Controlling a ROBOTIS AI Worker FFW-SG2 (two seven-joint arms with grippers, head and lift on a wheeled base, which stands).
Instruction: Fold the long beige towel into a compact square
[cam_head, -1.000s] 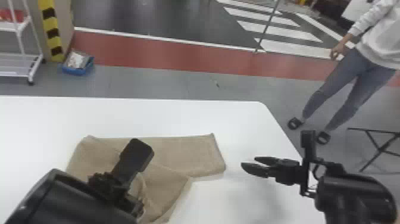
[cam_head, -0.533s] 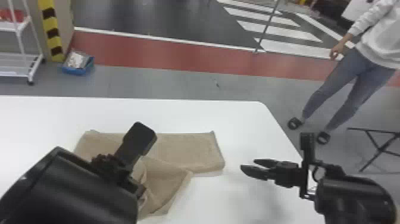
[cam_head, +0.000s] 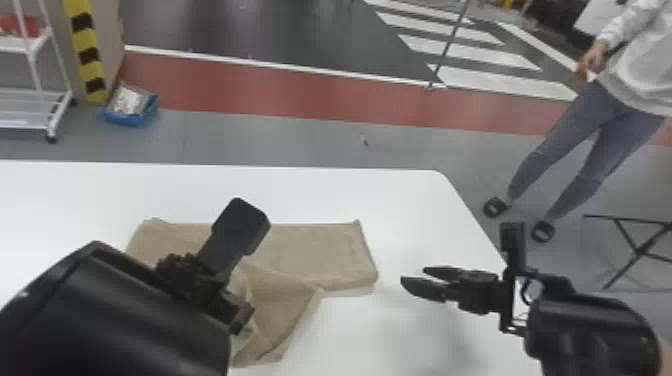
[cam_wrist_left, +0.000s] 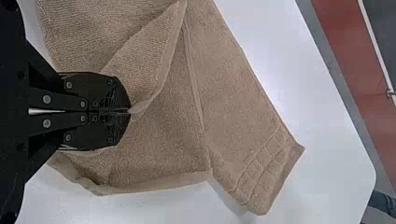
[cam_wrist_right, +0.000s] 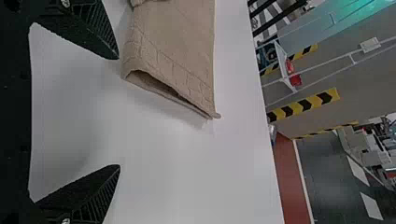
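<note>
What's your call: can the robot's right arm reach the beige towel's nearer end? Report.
Probably yes: the black right gripper hangs beside that end of the towel, fingers parted, and nothing blocks the white tabletop between them.

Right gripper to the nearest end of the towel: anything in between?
Nothing visible, just white tabletop between the open right gripper and that end of the towel. The left gripper, shut on the towel, is farther left.
</note>
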